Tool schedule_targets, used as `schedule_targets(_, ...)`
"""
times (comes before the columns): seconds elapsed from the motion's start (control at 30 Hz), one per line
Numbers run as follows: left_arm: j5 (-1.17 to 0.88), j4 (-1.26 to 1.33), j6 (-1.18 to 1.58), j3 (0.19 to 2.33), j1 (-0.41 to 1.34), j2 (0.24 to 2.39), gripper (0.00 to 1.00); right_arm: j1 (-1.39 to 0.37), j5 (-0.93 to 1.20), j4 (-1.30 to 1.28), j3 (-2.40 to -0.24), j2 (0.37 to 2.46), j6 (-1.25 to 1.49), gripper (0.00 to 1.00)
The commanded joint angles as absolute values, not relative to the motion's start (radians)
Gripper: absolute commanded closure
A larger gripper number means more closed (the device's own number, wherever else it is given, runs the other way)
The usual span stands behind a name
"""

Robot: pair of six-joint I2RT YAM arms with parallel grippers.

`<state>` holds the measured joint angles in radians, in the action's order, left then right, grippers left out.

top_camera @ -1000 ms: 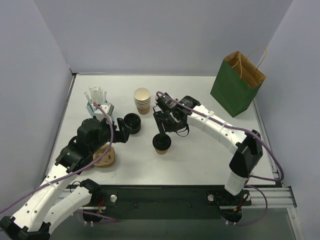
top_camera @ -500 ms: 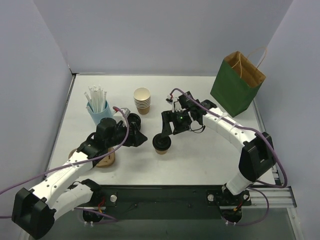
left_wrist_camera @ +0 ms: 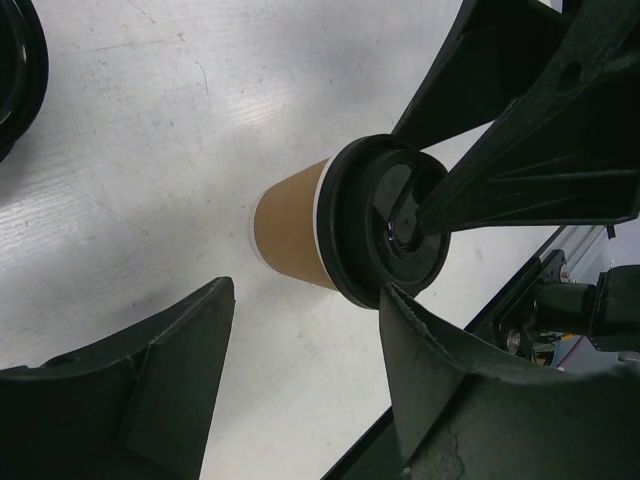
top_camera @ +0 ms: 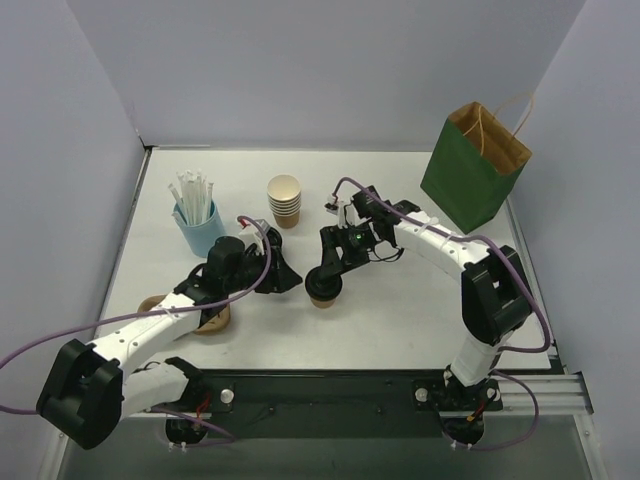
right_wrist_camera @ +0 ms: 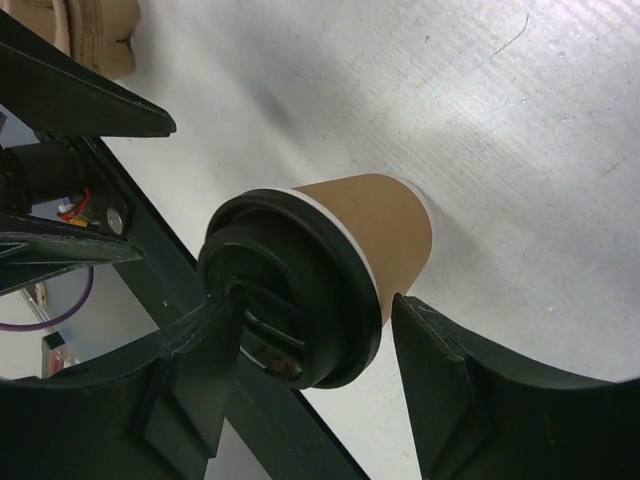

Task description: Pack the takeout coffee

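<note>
The takeout coffee point(top_camera: 322, 290), a kraft-brown cup with a black lid, stands near the table's middle. My right gripper point(top_camera: 328, 268) is open and straddles its top. In the right wrist view the coffee point(right_wrist_camera: 375, 225) sits between my right gripper's point(right_wrist_camera: 318, 295) fingers. One fingertip point(right_wrist_camera: 215, 315) rests on the lid's top, and the other finger point(right_wrist_camera: 445, 385) is beside the cup wall with a small gap. My left gripper point(top_camera: 287, 276) is open and empty, just left of the cup. In the left wrist view the coffee point(left_wrist_camera: 292, 225) lies just ahead of my left gripper point(left_wrist_camera: 305, 300).
A green paper bag point(top_camera: 475, 165) stands open at the back right. A stack of lidless tan cups point(top_camera: 285, 198) and a blue holder of straws point(top_camera: 200, 225) are behind. A brown cup carrier point(top_camera: 210, 318) lies under my left arm. Loose black lids point(left_wrist_camera: 15, 70) lie left.
My left gripper has swung right, past the loose lids, up to the cup. My right gripper has come down over the cup's lid.
</note>
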<state>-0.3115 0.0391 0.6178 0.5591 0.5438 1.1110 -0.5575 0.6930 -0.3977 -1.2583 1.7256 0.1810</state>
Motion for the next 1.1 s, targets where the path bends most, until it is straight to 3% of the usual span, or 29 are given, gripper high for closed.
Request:
schedule_targets(0.0,-0.336,0.162,0.626,0.538,0.551,1.141,0.31,-0.555,0.736,-0.359,-1.229,1.750,0.156,0.41)
schedule_targets(0.27,-0.364,0.255,0.637,0.505,0.552,1.187,0.32,-0.554,0.732,-0.310,-1.181,1.763,0.166,0.60)
schedule_targets(0.57,-0.331,0.276,0.641,0.489,0.554,1.265,0.37,-0.543,0.724,-0.268,-1.134,1.758,0.172,0.62)
schedule_targets(0.7,-0.203,0.160,0.634,0.502,0.560,1.289,0.43,-0.525,0.709,-0.239,-1.086,1.759,0.181,0.64)
schedule_targets(1.07,0.083,0.002,0.670,0.511,0.676,1.397,0.48,-0.511,0.675,-0.141,-0.977,1.773,0.206,0.67)
